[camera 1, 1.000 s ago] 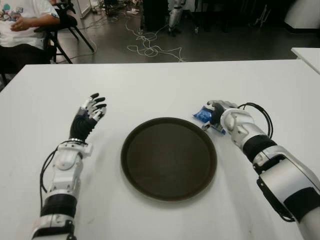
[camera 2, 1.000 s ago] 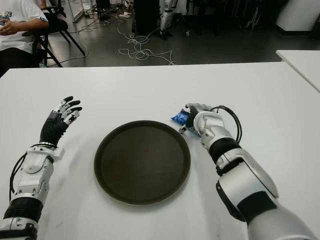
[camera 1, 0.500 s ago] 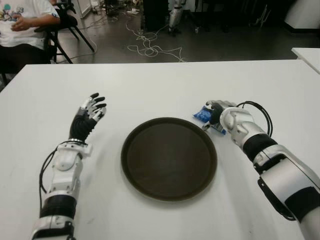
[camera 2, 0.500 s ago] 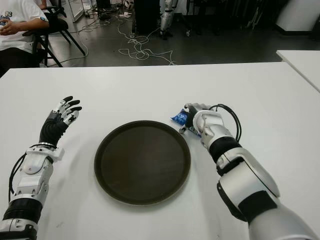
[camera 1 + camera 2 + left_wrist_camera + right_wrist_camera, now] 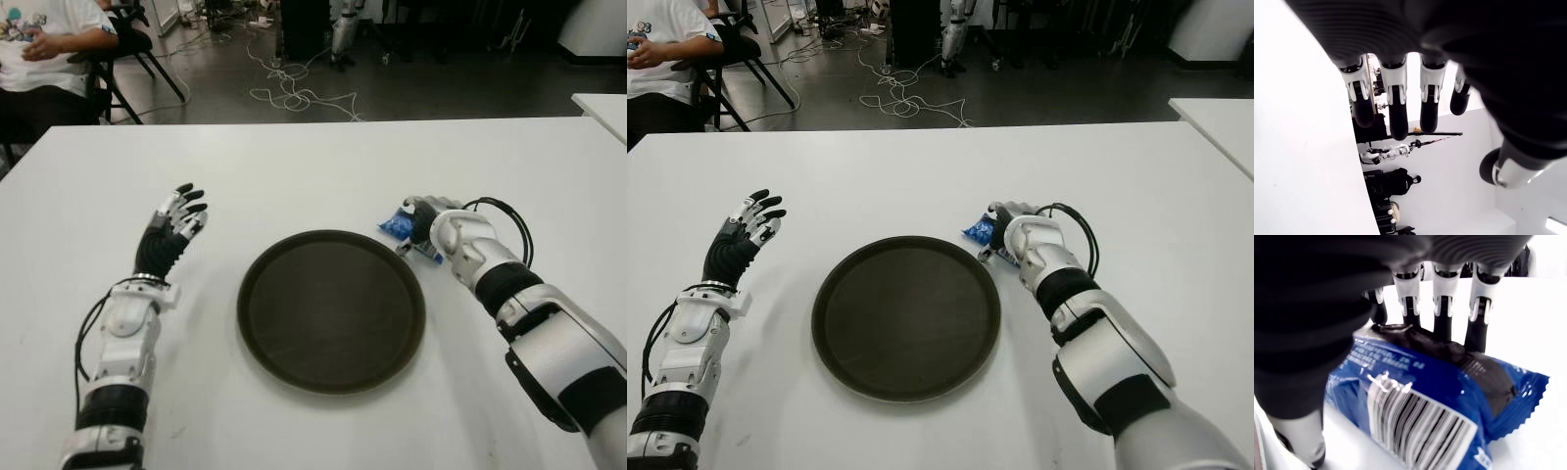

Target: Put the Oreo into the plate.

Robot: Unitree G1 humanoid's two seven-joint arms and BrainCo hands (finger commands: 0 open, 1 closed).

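The small blue foil Oreo packet (image 5: 402, 226) lies on the white table (image 5: 323, 166), just beside the far right rim of the round dark brown plate (image 5: 331, 310). The right hand (image 5: 431, 223) sits over it, fingers (image 5: 1442, 318) curled onto the wrapper with the thumb on the near side, gripping it. The left hand (image 5: 173, 228) shows left of the plate, fingers spread and holding nothing. The risk is that the slick, crinkly foil slips out of a shallow grip on lifting, or that the packet catches the plate's raised rim.

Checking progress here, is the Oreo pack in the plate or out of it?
Out. The Oreo pack lies on the table beside the empty plate, under the right hand fingers.
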